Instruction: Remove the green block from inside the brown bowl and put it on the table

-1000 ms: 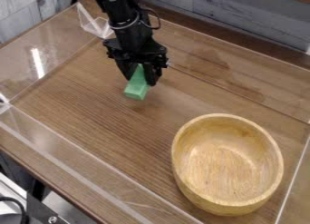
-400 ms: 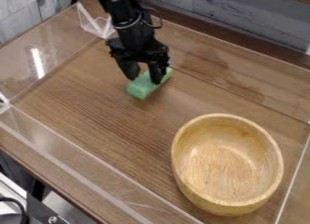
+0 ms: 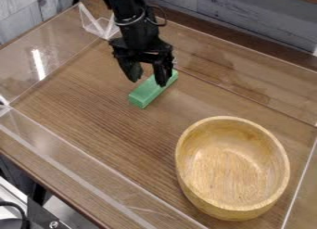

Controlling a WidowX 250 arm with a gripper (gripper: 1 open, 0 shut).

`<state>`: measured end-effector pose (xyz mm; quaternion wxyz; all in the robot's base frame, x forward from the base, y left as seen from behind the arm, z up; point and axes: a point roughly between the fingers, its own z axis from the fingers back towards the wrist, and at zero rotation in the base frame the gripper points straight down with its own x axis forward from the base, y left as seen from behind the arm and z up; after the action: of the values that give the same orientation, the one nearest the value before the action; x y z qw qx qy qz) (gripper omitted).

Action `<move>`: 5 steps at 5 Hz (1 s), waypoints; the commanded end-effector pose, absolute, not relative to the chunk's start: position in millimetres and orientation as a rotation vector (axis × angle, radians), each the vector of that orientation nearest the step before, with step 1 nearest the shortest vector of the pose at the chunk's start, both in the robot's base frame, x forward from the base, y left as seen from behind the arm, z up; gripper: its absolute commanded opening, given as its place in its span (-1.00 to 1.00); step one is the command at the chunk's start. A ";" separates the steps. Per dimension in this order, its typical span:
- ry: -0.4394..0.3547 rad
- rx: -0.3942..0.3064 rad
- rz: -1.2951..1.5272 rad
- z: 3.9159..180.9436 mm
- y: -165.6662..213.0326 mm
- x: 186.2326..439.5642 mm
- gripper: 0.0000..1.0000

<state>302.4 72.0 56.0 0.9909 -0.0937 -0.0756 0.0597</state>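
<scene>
Camera view: the green block (image 3: 152, 89) lies flat on the counter (image 3: 87, 112), at about ten o'clock from the empty brown bowl (image 3: 232, 168) and well apart from it. The hand (image 3: 145, 72) stands just above its far end, jaws spread, gripping nothing. The placing step looks done; next calls for lifting straight clear without nudging the block.

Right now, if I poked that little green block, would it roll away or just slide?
The green block would probably just slide: it looks like a flat bar with square edges, lying on its long side on the table, so nothing rounded could roll. It seems small and likely light, so a gentle poke might turn it sideways. It looks stiff, not bendy.
</scene>
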 end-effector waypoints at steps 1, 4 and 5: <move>-0.231 -0.167 0.104 91.5 76.1 310.8 1.00; -0.237 -0.184 0.097 116.7 73.9 306.1 1.00; -0.243 -0.186 0.094 121.2 73.7 305.7 1.00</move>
<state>297.7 67.0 94.1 0.9904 -0.1070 -0.0739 0.0476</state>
